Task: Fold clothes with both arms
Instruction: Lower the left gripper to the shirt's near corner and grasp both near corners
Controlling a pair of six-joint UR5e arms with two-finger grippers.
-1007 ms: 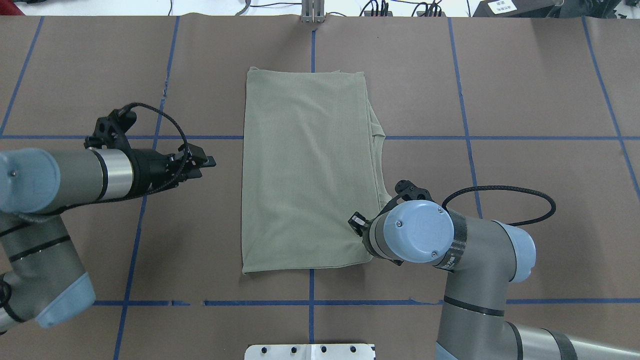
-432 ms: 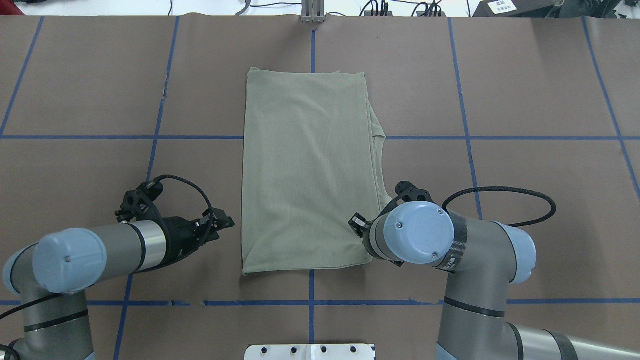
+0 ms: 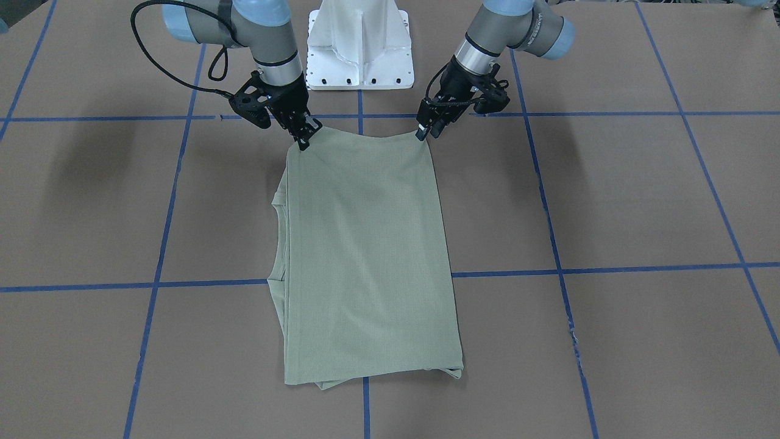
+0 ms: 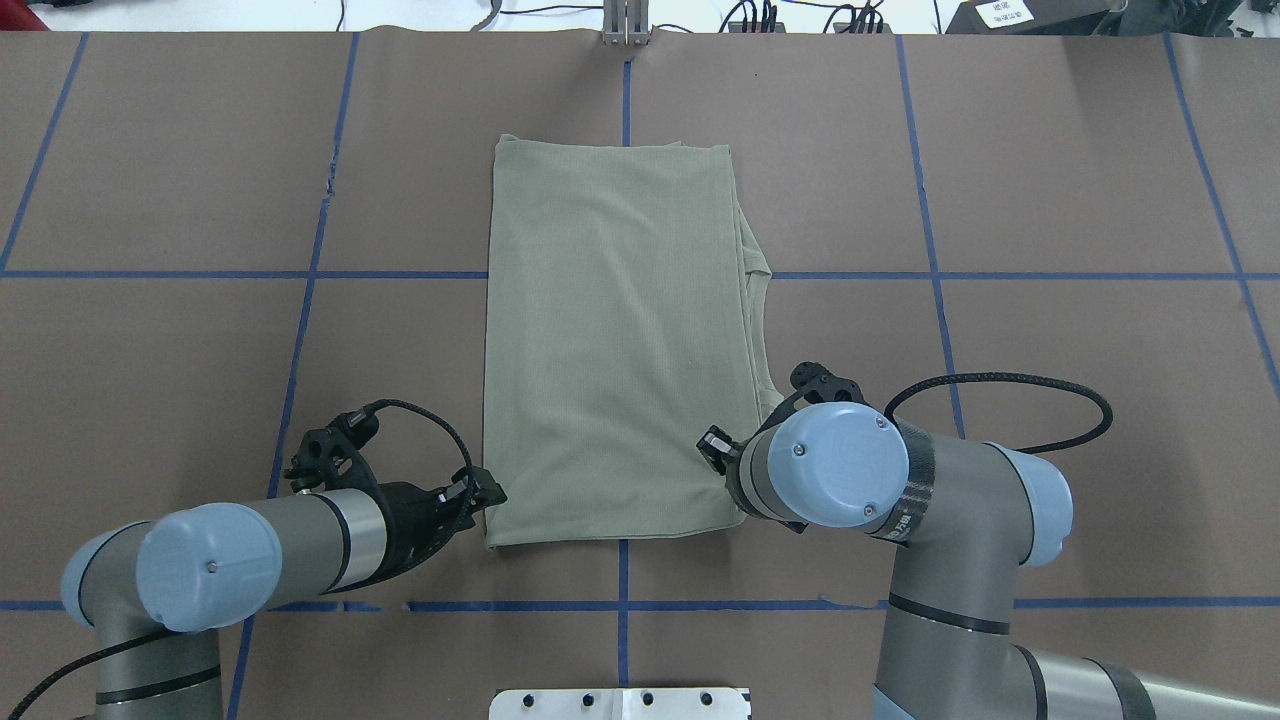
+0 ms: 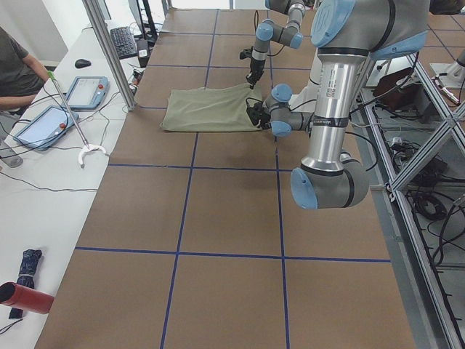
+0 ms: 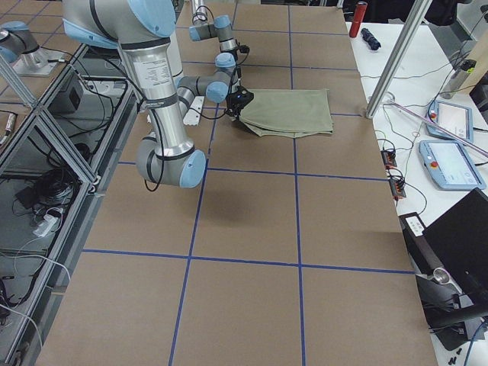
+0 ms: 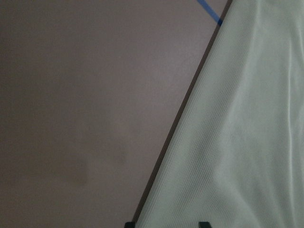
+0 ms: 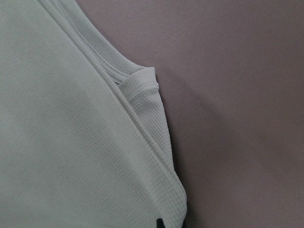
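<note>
The sage-green shirt (image 4: pixel 610 340) lies flat on the brown table, folded into a long rectangle, with sleeve layers showing along its right edge (image 3: pixel 278 244). My left gripper (image 4: pixel 490 497) is at the shirt's near left corner (image 3: pixel 421 134). In the left wrist view its two fingertips (image 7: pixel 129 223) stand apart, with the shirt's edge (image 7: pixel 247 133) between them, so it is open. My right gripper (image 3: pixel 303 141) is at the near right corner and looks shut on the shirt's corner layers (image 8: pixel 142 95). In the overhead view its fingers are hidden under the wrist.
The white pedestal base (image 3: pixel 359 49) stands just behind both grippers. Blue tape lines (image 4: pixel 930 275) grid the brown table. A metal post (image 4: pixel 627 25) stands at the far edge. A side desk with tablets (image 5: pixel 87 91) and a seated person lies beyond the far edge.
My left arm has swung back toward the robot, and its gripper has come in to the shirt's near left corner. The right arm and the shirt have not moved.
</note>
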